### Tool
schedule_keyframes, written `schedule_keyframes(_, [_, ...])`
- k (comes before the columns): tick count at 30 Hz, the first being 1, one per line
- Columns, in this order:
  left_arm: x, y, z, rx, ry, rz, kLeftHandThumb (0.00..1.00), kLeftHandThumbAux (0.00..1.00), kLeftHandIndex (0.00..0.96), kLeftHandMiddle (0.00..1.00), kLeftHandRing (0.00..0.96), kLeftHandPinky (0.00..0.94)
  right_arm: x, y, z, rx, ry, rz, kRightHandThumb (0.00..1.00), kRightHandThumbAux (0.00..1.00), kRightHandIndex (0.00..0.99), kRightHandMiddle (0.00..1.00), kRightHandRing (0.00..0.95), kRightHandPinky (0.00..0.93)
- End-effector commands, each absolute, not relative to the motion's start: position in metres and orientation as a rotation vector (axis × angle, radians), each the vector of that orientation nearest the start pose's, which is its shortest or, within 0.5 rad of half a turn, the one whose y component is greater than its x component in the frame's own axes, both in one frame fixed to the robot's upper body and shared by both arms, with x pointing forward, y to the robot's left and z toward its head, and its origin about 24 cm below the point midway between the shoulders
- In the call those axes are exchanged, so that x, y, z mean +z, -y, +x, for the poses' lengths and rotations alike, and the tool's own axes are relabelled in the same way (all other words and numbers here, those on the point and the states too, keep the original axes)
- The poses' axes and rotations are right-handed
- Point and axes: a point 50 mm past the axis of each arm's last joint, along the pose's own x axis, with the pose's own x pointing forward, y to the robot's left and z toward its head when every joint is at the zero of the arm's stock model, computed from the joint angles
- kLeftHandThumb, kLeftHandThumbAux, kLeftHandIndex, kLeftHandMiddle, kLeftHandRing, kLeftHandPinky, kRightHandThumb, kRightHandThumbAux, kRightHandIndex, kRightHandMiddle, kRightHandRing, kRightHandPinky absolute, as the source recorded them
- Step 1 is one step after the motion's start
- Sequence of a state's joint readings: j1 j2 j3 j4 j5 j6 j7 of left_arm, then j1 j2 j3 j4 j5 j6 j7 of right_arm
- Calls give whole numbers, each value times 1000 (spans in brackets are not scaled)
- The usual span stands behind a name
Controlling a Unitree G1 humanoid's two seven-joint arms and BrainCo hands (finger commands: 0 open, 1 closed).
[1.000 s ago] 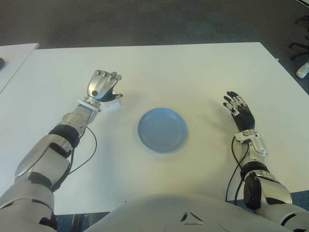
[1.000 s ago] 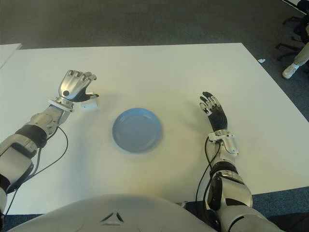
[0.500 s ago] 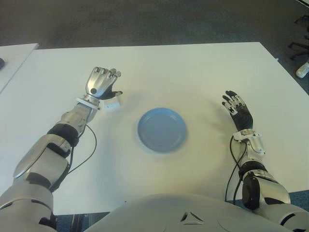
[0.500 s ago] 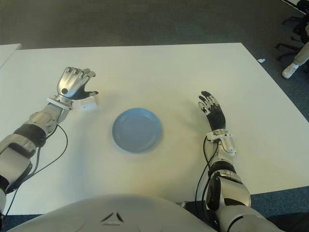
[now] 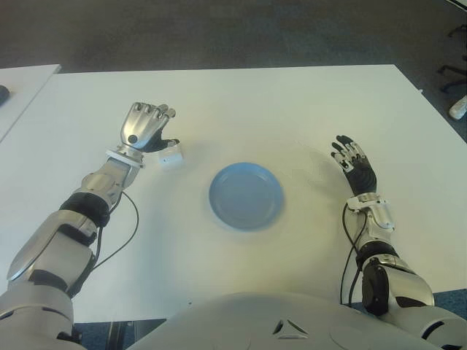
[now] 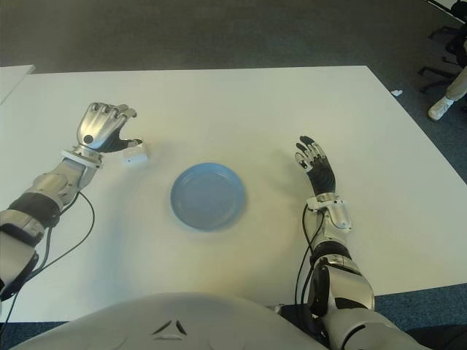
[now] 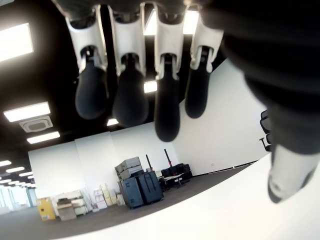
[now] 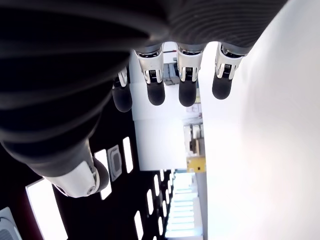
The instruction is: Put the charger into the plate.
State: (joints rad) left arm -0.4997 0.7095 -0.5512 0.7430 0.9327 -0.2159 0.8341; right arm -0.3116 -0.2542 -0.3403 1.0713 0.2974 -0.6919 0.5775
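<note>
The charger (image 5: pixel 170 158), a small white block, sits on the desk (image 5: pixel 292 109) toward its left edge, apart from the blue plate (image 5: pixel 245 195) that lies near the desk's middle. The left hand (image 5: pixel 143 129) is just beside the charger on the side nearer the left edge, its fingers (image 7: pixel 129 90) curled loosely and holding nothing; its own wrist view shows only empty air under the fingertips, so the charger is not grasped. It looks placed for a pick-up with the fingers already closed, though whether the thumb touches the block is too fine to tell from the head views. The charger's prongs or cable cannot be made out either. The right hand (image 5: pixel 355 165) shows well to the right of the plate, toward the right edge, fingers spread and empty, seemingly kept clear so the plate stays free to receive the charger.
</note>
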Motion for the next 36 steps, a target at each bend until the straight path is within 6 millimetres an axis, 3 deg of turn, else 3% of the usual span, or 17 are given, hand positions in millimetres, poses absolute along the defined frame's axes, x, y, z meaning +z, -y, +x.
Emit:
schedule_keyframes(1, [51,-243,306,-25,380,1580,847,661,418,570,648,583,-53,245,234,64,-105,149,248,666,121,101,80,65])
schedule_keyframes(2, [49,-243,306,-52,325,1552,839,666,407,551,573,500,-53,245,234,64,-104,148,248,666,121,101,80,65])
schedule_keyframes(4, [42,-242,301,-96,238,1513,832,670,398,534,507,427,-53,244,234,65,-104,148,248,666,121,101,80,65])
schedule_keyframes(5, [37,-241,298,-109,207,1503,645,635,338,433,398,330,-53,244,234,65,-104,148,248,666,121,101,80,65])
schedule_keyframes(8, [28,-239,292,-131,136,1487,384,597,226,270,232,185,-53,244,234,65,-103,148,248,666,121,101,80,65])
schedule_keyframes(14, [7,-235,280,-151,1,1468,146,588,73,82,53,37,-53,244,234,65,-103,147,248,666,121,101,80,65])
schedule_keyframes(23, [-7,-232,274,-149,-48,1452,23,566,2,3,1,1,-52,245,234,64,-101,147,248,666,121,101,80,65])
schedule_keyframes(36, [-27,-226,270,-153,-53,1443,18,524,0,0,0,0,-52,247,235,63,-101,146,248,666,121,101,80,65])
